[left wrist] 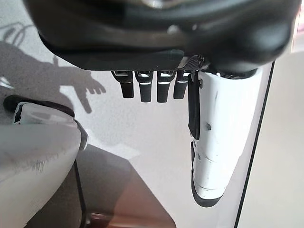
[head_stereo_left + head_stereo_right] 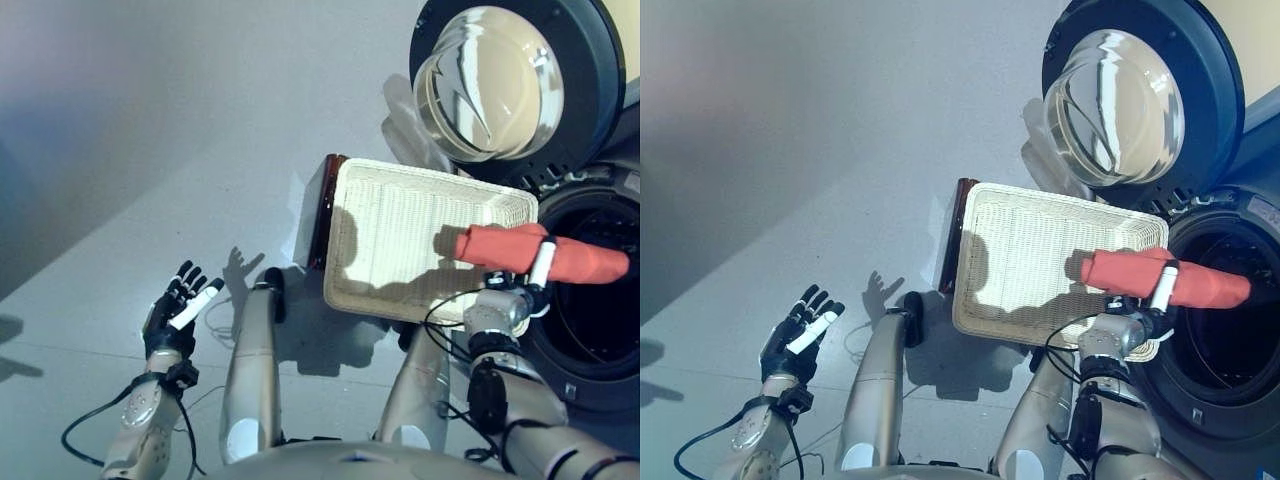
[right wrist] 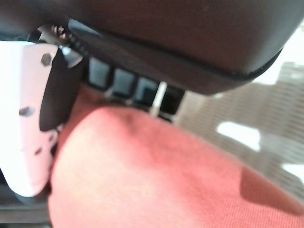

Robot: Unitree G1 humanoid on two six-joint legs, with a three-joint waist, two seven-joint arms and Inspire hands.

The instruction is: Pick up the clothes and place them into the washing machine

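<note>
My right hand [image 2: 527, 268] is shut on a rolled red cloth [image 2: 575, 258] and holds it level over the basket's right edge, beside the washing machine's open drum [image 2: 600, 300]. The cloth [image 3: 156, 180] fills the space under the fingers [image 3: 124, 83] in the right wrist view. The shallow white wicker basket [image 2: 400, 235] rests on a low dark brown box [image 2: 325, 205] and has nothing inside. My left hand [image 2: 178, 305] is open and empty, well above the floor at the left; its straight fingers [image 1: 152, 85] show in the left wrist view.
The washing machine's round glass door [image 2: 490, 85] stands swung open above the basket. Pale grey floor [image 2: 150, 150] spreads to the left and behind.
</note>
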